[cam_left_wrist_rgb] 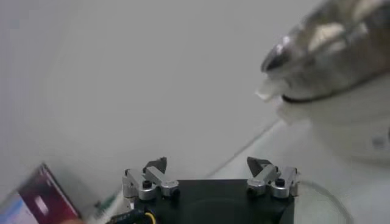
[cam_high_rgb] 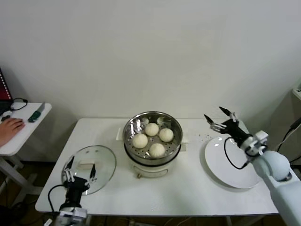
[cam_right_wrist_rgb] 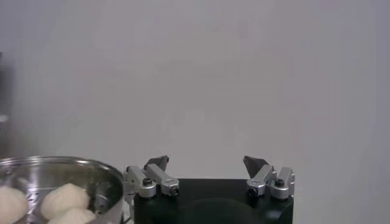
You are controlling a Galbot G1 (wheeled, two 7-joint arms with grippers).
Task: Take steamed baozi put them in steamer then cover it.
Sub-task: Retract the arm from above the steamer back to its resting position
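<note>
The steamer (cam_high_rgb: 129,133), a shiny steel basket on a white pot base, stands mid-table with several cream-white baozi (cam_high_rgb: 157,149) inside it. The cover (cam_high_rgb: 102,160), a clear glass lid with a white handle, lies flat on the table to the steamer's left. My left gripper (cam_high_rgb: 81,170) hovers open over the lid's near edge with nothing between its fingers. My right gripper (cam_high_rgb: 219,118) is open and empty, raised to the right of the steamer. The left wrist view shows the open left gripper (cam_left_wrist_rgb: 207,164) and the steamer (cam_left_wrist_rgb: 329,42). The right wrist view shows the open right gripper (cam_right_wrist_rgb: 207,162), the steamer rim (cam_right_wrist_rgb: 55,163) and baozi (cam_right_wrist_rgb: 64,198).
A flat white plate (cam_high_rgb: 230,165) lies at the table's right, below my right gripper. A small side table (cam_high_rgb: 19,132) at far left holds a person's hand (cam_high_rgb: 9,128) and a green-handled tool (cam_high_rgb: 35,113). A plain wall stands close behind the table.
</note>
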